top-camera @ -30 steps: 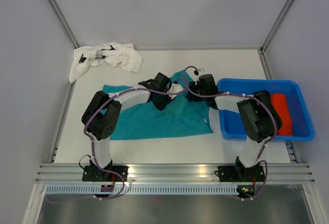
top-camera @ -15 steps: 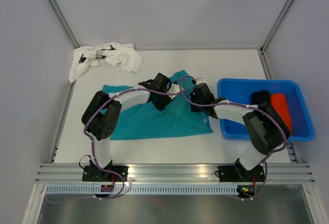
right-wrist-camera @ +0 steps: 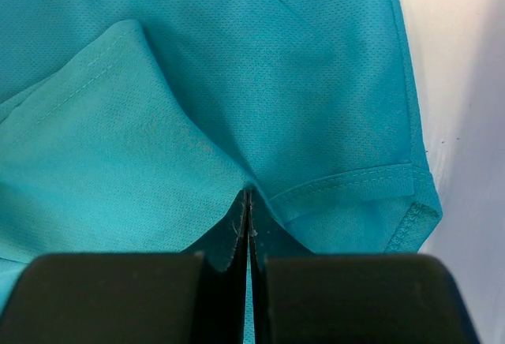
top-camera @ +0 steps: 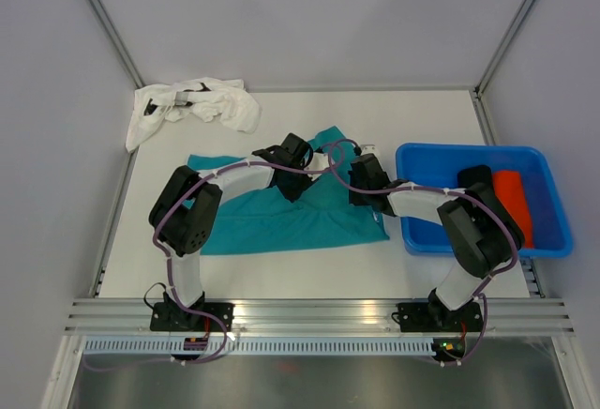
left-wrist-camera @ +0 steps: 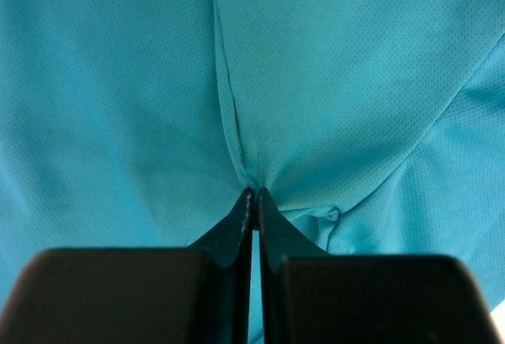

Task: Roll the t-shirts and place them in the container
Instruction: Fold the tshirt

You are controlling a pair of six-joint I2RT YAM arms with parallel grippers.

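Observation:
A teal t-shirt (top-camera: 272,217) lies spread on the white table, its upper right part lifted and folded. My left gripper (top-camera: 302,176) is shut on a pinch of the teal fabric (left-wrist-camera: 260,84) near the shirt's top middle, its tips together (left-wrist-camera: 254,194). My right gripper (top-camera: 361,184) is shut on the shirt's right part near a hemmed edge (right-wrist-camera: 347,182), its tips together (right-wrist-camera: 248,196). A white t-shirt (top-camera: 197,104) lies crumpled at the table's far left corner, away from both grippers.
A blue bin (top-camera: 544,235) stands at the right of the table and holds a rolled orange cloth (top-camera: 514,204). The right arm's elbow hangs over the bin. Metal frame posts rise at the back corners.
My right gripper has moved toward me over the teal shirt, dragging its right part along. My left gripper has stayed put.

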